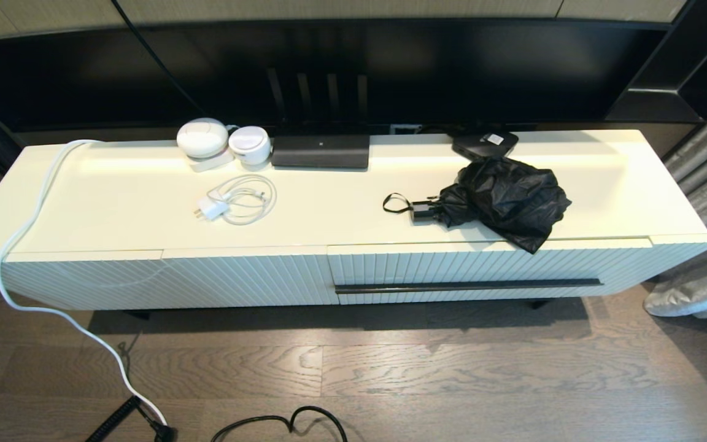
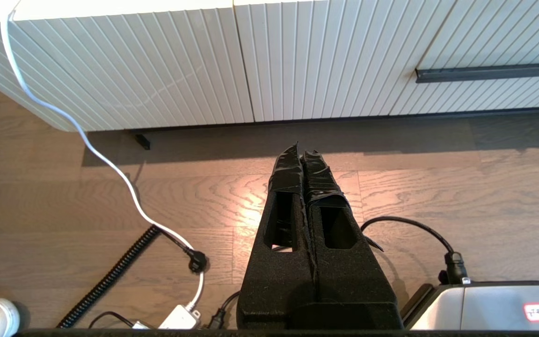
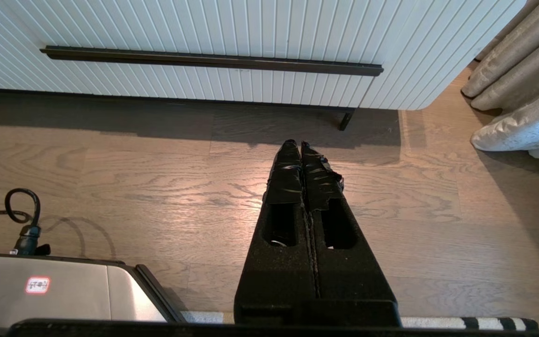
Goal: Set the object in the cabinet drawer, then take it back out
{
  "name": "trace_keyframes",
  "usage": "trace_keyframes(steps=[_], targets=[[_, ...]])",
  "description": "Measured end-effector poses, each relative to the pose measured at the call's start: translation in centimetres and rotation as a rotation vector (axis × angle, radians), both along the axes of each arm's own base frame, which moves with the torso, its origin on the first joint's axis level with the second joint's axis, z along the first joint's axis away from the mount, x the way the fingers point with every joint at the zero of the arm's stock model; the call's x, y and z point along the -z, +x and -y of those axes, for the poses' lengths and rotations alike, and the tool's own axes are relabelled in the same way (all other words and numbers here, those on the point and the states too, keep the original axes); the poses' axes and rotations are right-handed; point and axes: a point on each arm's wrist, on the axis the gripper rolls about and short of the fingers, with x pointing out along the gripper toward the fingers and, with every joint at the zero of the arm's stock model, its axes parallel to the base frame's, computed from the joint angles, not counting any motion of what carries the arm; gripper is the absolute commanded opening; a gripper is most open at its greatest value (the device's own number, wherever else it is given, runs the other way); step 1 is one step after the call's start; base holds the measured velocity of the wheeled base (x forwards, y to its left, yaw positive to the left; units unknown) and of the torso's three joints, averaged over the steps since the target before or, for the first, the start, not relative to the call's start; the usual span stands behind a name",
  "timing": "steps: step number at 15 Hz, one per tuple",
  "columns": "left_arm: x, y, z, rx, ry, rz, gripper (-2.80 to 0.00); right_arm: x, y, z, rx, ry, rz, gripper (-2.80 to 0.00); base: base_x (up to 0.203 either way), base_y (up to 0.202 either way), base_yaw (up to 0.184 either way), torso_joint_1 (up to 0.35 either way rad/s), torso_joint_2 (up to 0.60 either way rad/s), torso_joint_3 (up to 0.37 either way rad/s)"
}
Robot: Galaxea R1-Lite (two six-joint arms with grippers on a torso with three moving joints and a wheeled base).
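The black folding umbrella lies on the cream cabinet top at the right, fabric crumpled, its short handle and wrist loop pointing left. Below it the fluted cabinet drawer is pushed in, its dark bar handle running across the front. That handle also shows in the right wrist view and partly in the left wrist view. My left gripper hangs shut and empty over the floor, short of the cabinet. My right gripper is likewise shut and empty, high before the drawer. Neither arm shows in the head view.
On the cabinet top lie a white charger with coiled cable, two white round devices, a long black device and a flat black box with a white label. A white cord trails to the floor. Curtains hang at the right.
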Motion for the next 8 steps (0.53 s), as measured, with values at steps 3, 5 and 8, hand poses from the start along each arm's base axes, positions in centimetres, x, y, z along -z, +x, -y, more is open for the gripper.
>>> trace_keyframes(steps=[3,5,8], targets=[[0.00,0.00,0.00,-0.001,0.000,0.000,-2.80,0.00,0.00,0.00,0.000,0.001,0.000,-2.80,0.000,0.000,0.000,0.000,0.00,0.000],[0.00,0.00,0.00,-0.001,0.000,0.000,-2.80,0.00,0.00,0.00,0.000,0.000,0.000,-2.80,0.000,0.000,0.000,0.000,0.00,0.000],[0.00,0.00,0.00,0.000,0.000,0.000,-2.80,0.00,0.00,0.00,0.000,0.001,0.000,-2.80,0.000,0.000,0.000,0.000,0.00,0.000]])
